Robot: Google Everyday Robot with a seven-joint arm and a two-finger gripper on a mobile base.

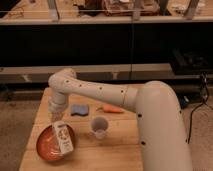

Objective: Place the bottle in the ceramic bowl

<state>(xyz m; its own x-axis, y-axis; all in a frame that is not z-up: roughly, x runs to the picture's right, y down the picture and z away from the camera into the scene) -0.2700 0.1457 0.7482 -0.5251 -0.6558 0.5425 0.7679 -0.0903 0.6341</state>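
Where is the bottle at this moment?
In the camera view's lower left, the bottle is over the right half of the ceramic bowl, directly below the gripper and left of the pale cup.

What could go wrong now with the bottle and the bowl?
1. The bottle leans at the right side of the bowl. It may tip over the rim onto the table.
2. The gripper holds the bottle's top, so a bad release could drag or knock the bottle.
3. The cup stands close on the right, and a falling bottle might hit it.
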